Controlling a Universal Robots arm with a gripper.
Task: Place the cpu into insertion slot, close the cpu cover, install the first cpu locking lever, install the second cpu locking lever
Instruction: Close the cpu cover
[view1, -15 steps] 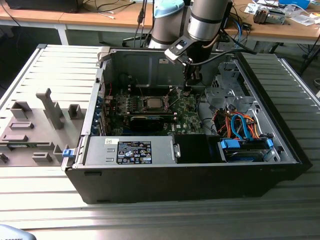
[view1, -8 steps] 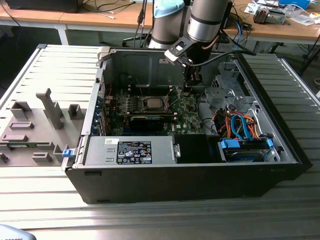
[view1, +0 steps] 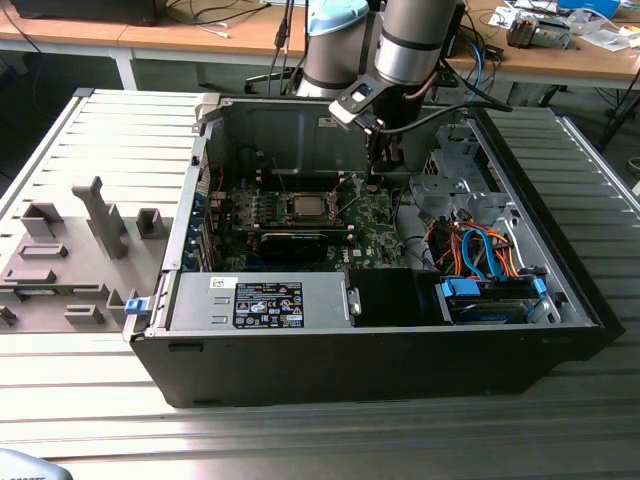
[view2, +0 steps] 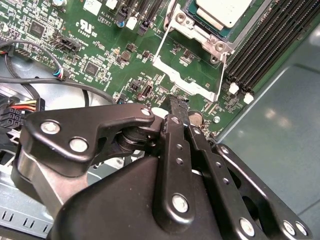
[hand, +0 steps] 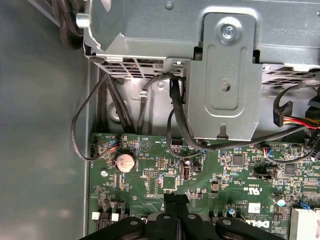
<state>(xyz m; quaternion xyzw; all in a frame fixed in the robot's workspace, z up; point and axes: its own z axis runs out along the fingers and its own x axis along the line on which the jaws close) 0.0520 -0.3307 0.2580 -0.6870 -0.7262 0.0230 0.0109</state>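
We log the chip (view2: 222, 11) seated in the socket (view2: 198, 34), step one done; the cover plate (view2: 186, 79) stands open with both levers left to do, and the fingers (view2: 173, 132) are pressed together, empty, just beside the plate's free edge.

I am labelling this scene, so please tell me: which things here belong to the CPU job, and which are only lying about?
Job in hand:
cpu
insertion slot
cpu cover, standing open
gripper

Lying about:
coin battery
blue and orange cables
grey fixture tray
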